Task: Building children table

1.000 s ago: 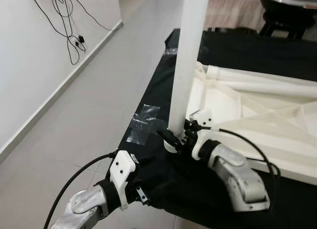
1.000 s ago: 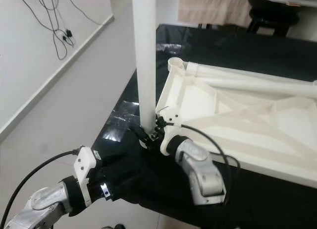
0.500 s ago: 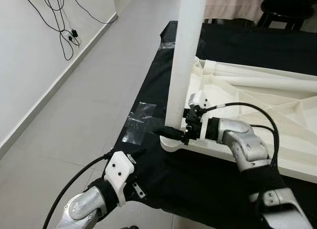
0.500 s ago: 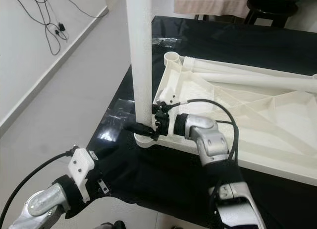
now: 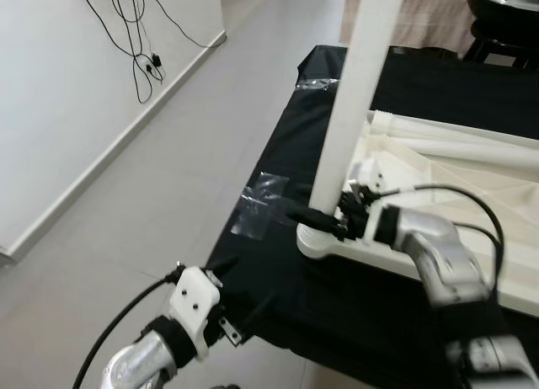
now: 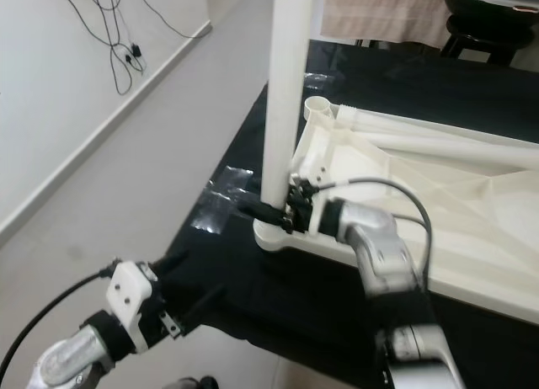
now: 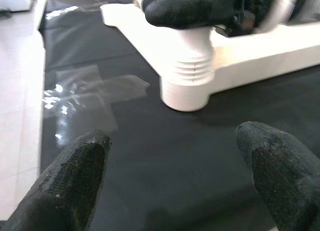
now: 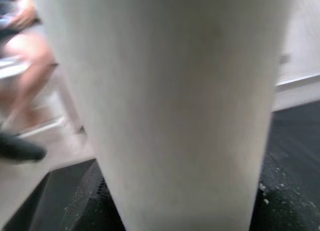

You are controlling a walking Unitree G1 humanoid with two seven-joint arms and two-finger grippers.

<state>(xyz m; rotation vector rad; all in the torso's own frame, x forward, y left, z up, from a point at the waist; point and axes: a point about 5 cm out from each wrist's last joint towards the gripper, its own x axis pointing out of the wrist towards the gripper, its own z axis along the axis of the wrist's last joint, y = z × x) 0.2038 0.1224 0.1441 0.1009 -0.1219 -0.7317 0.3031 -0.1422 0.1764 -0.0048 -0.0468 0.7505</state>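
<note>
- While the white leg [image 5: 354, 111] stands upright in the corner socket [image 6: 278, 233] of the upturned tabletop [image 5: 472, 183], near the centre of my view on the black counter [image 5: 278, 153], right gripper [image 5: 324, 221] jaws clamp its base.
- Left gripper [image 7: 175, 176] hovers at 7 o'clock, jaws wide, holding nothing.
- I'd keep the leg vertical while twisting it home.

A white plastic tabletop [image 5: 472, 174] lay upside down on black cloth. One white round leg [image 5: 354, 111] stood nearly upright, slightly tilted, in its near corner socket [image 5: 316, 240].
</note>
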